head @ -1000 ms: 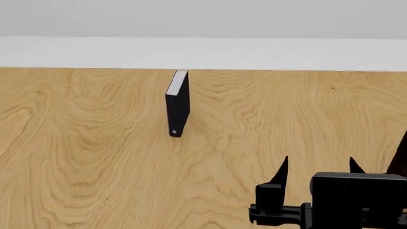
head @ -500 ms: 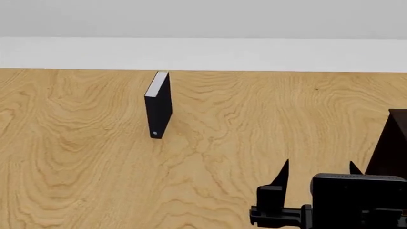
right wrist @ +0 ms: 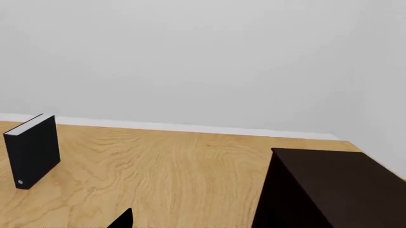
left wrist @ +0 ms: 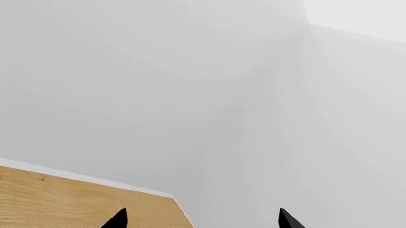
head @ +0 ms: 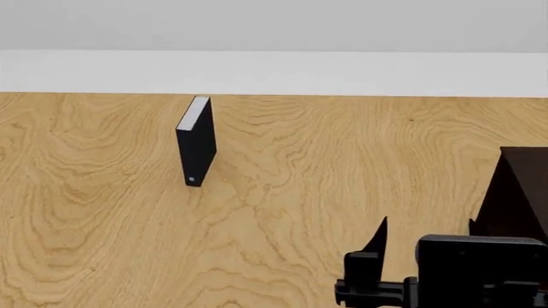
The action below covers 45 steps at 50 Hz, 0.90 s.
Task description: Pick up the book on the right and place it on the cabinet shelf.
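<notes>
The light grey hardcover book named in the task isn't visible in any view right now, so can't say where it sits. What does show: a black hardcover book with white page edges and a small white dot low on its spine, standing upright on the light wood-grain floor, spine toward the robot, well apart from everything else. Same black book appears in the right wrist view, also upright.

The very dark brown, almost black wooden cabinet w/ flat boards pokes in at the head view's right edge, only a corner of it in frame; right wrist view shows its flat top and one side, standing on the wood floor near the white wall.

Right gripper: black, low in the head view just in front of the cabinet corner, tips spread apart w/ nothing between them, looks open, though one tip is partly hidden. Left gripper: only its two dark tips show, set wide apart, empty, aimed at the white wall past the floor's edge
</notes>
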Tool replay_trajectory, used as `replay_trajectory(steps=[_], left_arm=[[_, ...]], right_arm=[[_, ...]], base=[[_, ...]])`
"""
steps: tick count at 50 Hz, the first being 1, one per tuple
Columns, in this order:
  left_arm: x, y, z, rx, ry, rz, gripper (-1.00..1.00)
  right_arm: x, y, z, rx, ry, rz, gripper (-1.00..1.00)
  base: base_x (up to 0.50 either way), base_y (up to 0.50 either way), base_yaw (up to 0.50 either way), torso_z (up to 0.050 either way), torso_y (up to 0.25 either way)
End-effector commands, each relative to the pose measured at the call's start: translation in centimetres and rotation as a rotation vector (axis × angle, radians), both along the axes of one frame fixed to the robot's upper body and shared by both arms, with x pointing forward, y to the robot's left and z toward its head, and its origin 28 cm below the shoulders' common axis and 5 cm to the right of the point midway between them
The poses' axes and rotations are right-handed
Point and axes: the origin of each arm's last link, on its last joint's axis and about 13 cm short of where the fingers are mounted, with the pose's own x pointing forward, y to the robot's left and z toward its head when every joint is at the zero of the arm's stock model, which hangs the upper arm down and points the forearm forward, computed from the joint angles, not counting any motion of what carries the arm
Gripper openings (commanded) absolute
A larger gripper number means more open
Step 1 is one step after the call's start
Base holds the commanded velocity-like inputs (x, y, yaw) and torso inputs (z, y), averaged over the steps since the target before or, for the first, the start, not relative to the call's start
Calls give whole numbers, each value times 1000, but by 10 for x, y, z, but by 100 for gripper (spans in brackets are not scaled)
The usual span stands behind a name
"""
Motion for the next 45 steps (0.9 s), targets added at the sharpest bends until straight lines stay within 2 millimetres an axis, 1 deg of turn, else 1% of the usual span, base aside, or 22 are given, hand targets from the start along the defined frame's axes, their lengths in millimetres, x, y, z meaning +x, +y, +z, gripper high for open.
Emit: replay_trajectory(steps=[1, 4, 5, 6, 7, 10, 11, 12, 13, 15, 21, 24, 25, 29, 31, 32, 33, 35, 37, 39, 41, 45], left_arm=[[0, 0, -5, 2, 0, 1, 100], [0, 0, 1, 1, 0, 1, 100], [0, 0, 0, 1, 1, 0, 100], [0, 0, -6, 1, 1, -1, 100], [0, 0, 0, 2, 0, 0, 100], [0, 0, -2, 1, 1, 0, 100], [0, 0, -4, 1, 0, -1, 100], [0, 0, 0, 1, 1, -1, 100], [0, 0, -5, 3, 1, -1, 100], [0, 0, 1, 2, 0, -1, 100], [0, 0, 1, 5, 2, 1, 100], [0, -1, 1, 4, 4, 2, 100], [0, -1, -5, 4, 4, 1, 100], [0, -1, 1, 5, 5, 2, 100], [0, -1, 0, 6, 7, 2, 100], [0, -1, -4, 5, 6, 2, 100], [0, -1, 0, 5, 6, 2, 100], [0, -1, -3, 6, 8, 3, 100], [0, -1, 1, 6, 8, 3, 100], [0, -1, -3, 5, 7, 2, 100], [0, -1, 1, 6, 7, 1, 100], [1, 0, 0, 5, 9, 2, 100]], right_arm=[[-1, 2, 0, -3, 5, 12, 100], [-2, 2, 1, -6, 9, 15, 100], [-3, 3, 1, -3, 13, 20, 100], [-4, 3, 2, -2, 16, 24, 100], [-5, 3, 4, 2, 26, 33, 100], [-10, 5, 9, 10, 59, 70, 100], [-14, 5, 13, 6, 84, 78, 100], [-17, 6, 17, 19, 94, 101, 100], [-20, 6, 20, 17, 105, 111, 100], [-27, 7, 25, -3, 123, 121, 100], [-48, 7, 38, -7, 179, 168, 100], [-56, 7, 42, -5, 188, 193, 100], [-58, 8, 44, -3, 194, 200, 100], [-68, 10, 53, 4, 221, 245, 100], [-73, 12, 56, 60, 263, 303, 100], [-74, 12, 59, 67, 262, 296, 100], [-76, 12, 60, 55, 256, 290, 100], [-79, 13, 61, 72, 292, 331, 100], [-81, 13, 63, 71, 294, 323, 100], [-83, 13, 63, 70, 325, 336, 100], [-86, 13, 64, 83, 354, 359, 100], [-90, 13, 65, 89, 373, 381, 100]], base=[[0, 0, 0, 0, 0], [0, 0, 0, 0, 0], [0, 0, 0, 0, 0], [0, 0, 0, 0, 0], [0, 0, 0, 0, 0], [0, 0, 0, 0, 0], [0, 0, 0, 0, 0], [0, 0, 0, 0, 0], [0, 0, 0, 0, 0], [0, 0, 0, 0, 0], [0, 0, 0, 0, 0], [0, 0, 0, 0, 0], [0, 0, 0, 0, 0], [0, 0, 0, 0, 0], [0, 0, 0, 0, 0], [0, 0, 0, 0, 0], [0, 0, 0, 0, 0], [0, 0, 0, 0, 0], [0, 0, 0, 0, 0], [0, 0, 0, 0, 0], [0, 0, 0, 0, 0], [0, 0, 0, 0, 0]])
